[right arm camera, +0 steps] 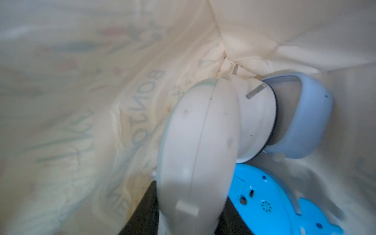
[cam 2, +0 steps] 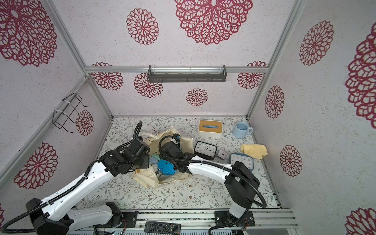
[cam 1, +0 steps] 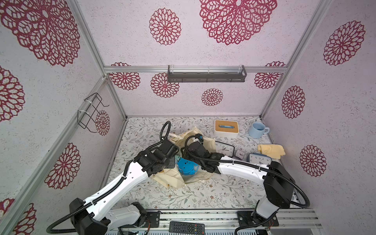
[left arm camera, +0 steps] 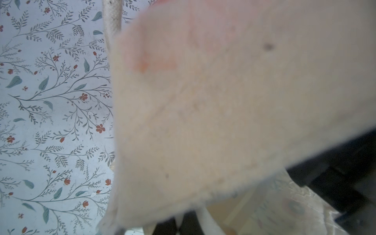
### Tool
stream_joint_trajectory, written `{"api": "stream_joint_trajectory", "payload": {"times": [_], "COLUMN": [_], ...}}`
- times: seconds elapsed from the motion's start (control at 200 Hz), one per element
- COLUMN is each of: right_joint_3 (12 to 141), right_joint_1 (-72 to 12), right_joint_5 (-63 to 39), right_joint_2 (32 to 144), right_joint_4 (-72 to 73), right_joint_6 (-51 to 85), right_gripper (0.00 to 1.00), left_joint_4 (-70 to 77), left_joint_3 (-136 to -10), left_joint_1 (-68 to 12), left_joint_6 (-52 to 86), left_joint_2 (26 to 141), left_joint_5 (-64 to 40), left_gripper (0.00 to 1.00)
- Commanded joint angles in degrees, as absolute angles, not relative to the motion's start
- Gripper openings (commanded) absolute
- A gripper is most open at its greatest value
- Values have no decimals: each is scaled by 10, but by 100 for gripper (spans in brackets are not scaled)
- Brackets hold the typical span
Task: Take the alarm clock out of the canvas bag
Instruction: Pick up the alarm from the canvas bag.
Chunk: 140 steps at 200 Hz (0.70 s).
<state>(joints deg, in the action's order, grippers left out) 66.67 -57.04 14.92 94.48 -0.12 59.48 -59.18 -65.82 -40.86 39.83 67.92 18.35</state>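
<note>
The canvas bag [cam 1: 173, 181] is lying open on the worktop [cam 1: 203, 195] beneath both end effectors, with the left end effector [cam 1: 172, 162] pinching its cloth rim, fully closed. The right end effector [right arm camera: 188, 209] is reaching inside the bag and clamping the cream alarm clock [right arm camera: 199, 132] between its fingers, a bright blue clock [right arm camera: 264, 199] lying just beside them.

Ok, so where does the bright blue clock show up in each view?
Top view: bright blue clock, mid-picture, in the open mouth of the canvas bag.
Top view: same place, same bag.
Left wrist: not in it.
Right wrist: inside the bag, beside the white round casing.
Shared landmark: the canvas bag, in all four.
</note>
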Motion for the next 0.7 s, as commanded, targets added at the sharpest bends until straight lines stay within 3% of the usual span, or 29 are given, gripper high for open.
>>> {"api": "stream_joint_trajectory", "payload": {"times": [0.0, 0.325, 0.695], "right_joint_3": [647, 603, 590], "right_joint_1": [-562, -551, -473], "right_joint_5": [141, 52, -117], "right_joint_2": [912, 854, 675], "right_joint_4": [-29, 0, -18], "right_joint_6": [590, 517, 443], "right_gripper": [28, 28, 27], "left_joint_4": [-569, -573, -586], "left_joint_3": [-660, -663, -684], "left_joint_1": [-406, -406, -404], "left_joint_6": [392, 391, 365], "left_joint_2": [672, 671, 676], "left_joint_5": [192, 194, 195], "left_gripper": [0, 0, 0]}}
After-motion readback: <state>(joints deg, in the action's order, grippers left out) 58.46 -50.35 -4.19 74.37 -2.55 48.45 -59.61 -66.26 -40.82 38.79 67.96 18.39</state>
